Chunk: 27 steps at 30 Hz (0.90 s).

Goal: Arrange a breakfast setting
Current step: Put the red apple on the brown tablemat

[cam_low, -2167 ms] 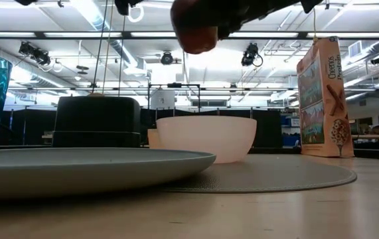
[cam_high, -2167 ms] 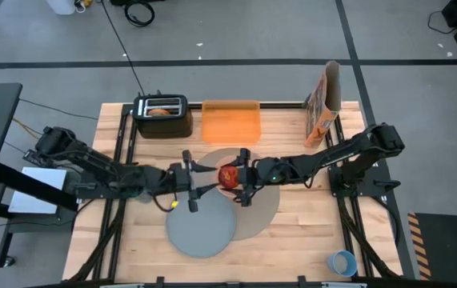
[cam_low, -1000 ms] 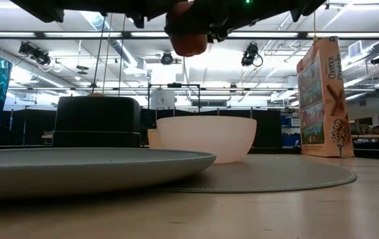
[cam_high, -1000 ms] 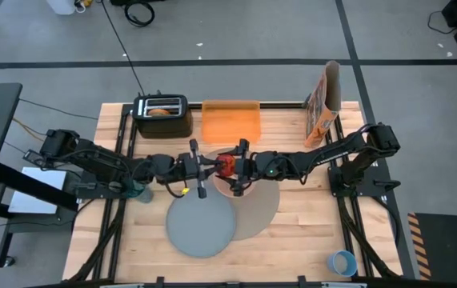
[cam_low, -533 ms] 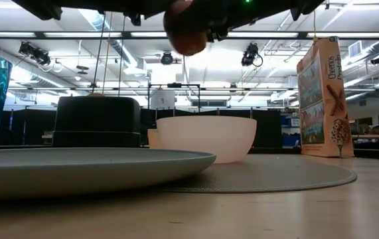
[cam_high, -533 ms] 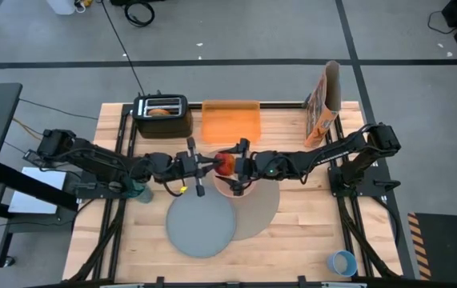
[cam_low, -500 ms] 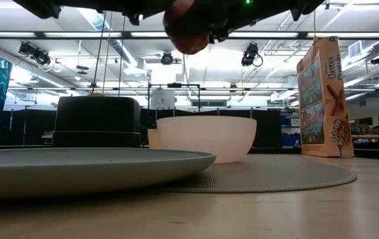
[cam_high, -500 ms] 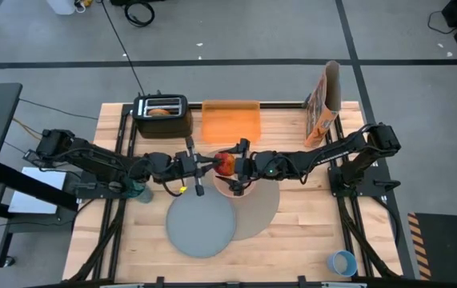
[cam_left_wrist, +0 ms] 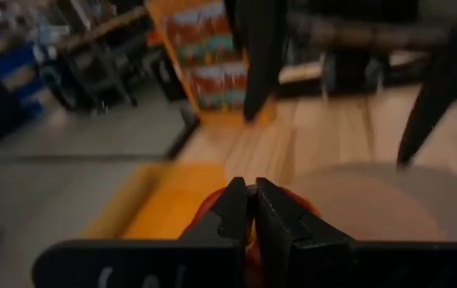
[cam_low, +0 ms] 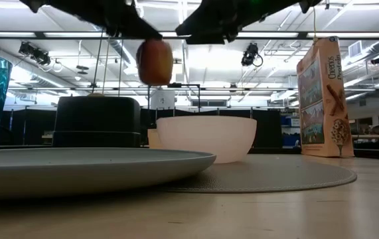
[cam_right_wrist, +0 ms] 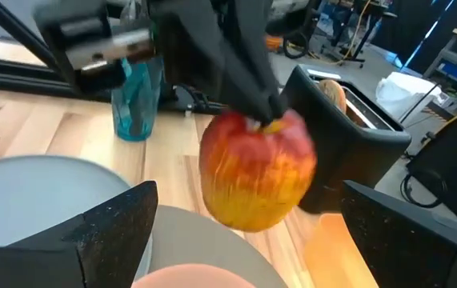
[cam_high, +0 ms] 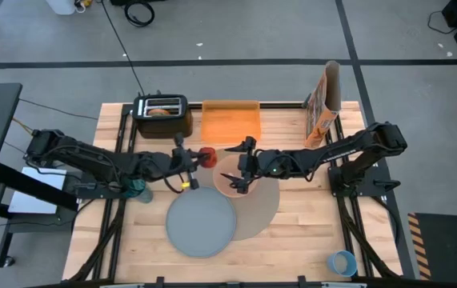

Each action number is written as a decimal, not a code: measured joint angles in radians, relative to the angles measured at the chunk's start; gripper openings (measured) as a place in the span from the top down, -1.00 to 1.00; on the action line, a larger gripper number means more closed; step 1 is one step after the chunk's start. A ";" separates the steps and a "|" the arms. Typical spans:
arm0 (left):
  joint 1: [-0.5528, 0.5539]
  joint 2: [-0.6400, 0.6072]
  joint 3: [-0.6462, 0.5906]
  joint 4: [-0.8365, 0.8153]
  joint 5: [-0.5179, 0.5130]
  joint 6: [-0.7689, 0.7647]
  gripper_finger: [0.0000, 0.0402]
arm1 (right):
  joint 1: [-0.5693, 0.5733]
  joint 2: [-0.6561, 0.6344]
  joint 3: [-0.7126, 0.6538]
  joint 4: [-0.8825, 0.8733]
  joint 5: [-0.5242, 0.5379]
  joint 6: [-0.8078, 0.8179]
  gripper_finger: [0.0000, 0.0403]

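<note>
A red apple (cam_high: 206,156) hangs in the air just left of the pale pink bowl (cam_high: 230,181), and my left gripper (cam_high: 196,158) is shut on it. The bowl stands on the round taupe mat (cam_high: 262,206). The grey plate (cam_high: 202,226) lies with its right part on the mat's near left. My right gripper (cam_high: 241,166) hovers open above the bowl, its fingers (cam_right_wrist: 108,228) clear of the apple (cam_right_wrist: 258,170). A bagel (cam_right_wrist: 334,94) sticks out of the black toaster's slot. The small blue cup (cam_high: 342,262) stands at the near right corner. My left gripper pinches the apple's top at the stem (cam_right_wrist: 268,122) between its two shut fingertips (cam_left_wrist: 242,210). The fingers come from the table's left, slanting slightly down. The apple (cam_low: 154,62) hangs below them, lifted clear of the table and higher than the bowl's rim.
The black toaster (cam_high: 162,115) and the orange tray (cam_high: 231,122) stand along the far edge, with a cereal box (cam_high: 322,102) upright at the far right. A teal glass (cam_high: 136,190) stands at the left, under my left arm. Bare wood shows near the front right.
My left gripper has drawn back toward the table's left and tipped, taking the apple with it. The apple has come out from between my right gripper's fingers and now hangs lower, below the left fingertips. My right gripper stays above the bowl.
</note>
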 joint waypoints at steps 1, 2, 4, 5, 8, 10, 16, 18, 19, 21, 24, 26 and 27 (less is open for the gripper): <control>0.000 0.001 -0.006 -0.016 -0.015 -0.024 0.91 | 0.002 -0.001 0.000 0.004 0.001 0.001 -0.97; -0.001 0.001 -0.022 -0.020 -0.031 -0.053 0.91 | 0.005 -0.001 0.000 0.001 0.001 0.001 -0.97; 0.000 0.001 -0.071 -0.003 -0.050 -0.109 0.91 | 0.011 0.000 0.000 -0.002 0.001 0.001 -0.97; 0.000 0.000 -0.101 0.018 -0.059 -0.134 0.91 | 0.014 0.000 0.000 -0.003 0.002 0.007 -0.97; 0.000 -0.004 -0.188 0.126 -0.094 -0.169 0.91 | 0.019 0.000 0.000 -0.014 0.001 0.044 -0.97; 0.002 -0.001 -0.240 0.201 -0.105 -0.170 0.91 | 0.021 0.000 0.000 -0.012 0.001 0.059 -0.97; 0.055 0.008 -0.318 0.304 -0.106 -0.186 0.91 | 0.022 0.000 0.000 -0.011 0.001 0.101 -0.97; 0.077 0.008 -0.329 0.304 -0.101 -0.196 0.91 | 0.022 0.000 0.000 -0.011 0.001 0.102 -0.97; 0.088 0.008 -0.333 0.306 -0.095 -0.197 0.91 | 0.022 0.000 0.000 -0.010 0.000 0.103 -0.97; 0.104 0.008 -0.334 0.305 -0.083 -0.203 0.90 | 0.022 0.000 0.000 -0.007 -0.001 0.103 -0.97; 0.123 0.008 -0.334 0.310 -0.054 -0.211 0.90 | 0.022 0.000 0.000 -0.004 -0.001 0.103 -0.97; 0.143 0.008 -0.334 0.317 -0.014 -0.219 0.90 | 0.019 0.000 0.000 -0.004 -0.002 0.103 -0.97; 0.156 0.008 -0.334 0.317 0.020 -0.225 0.90 | 0.018 0.000 0.000 -0.004 -0.002 0.103 -0.97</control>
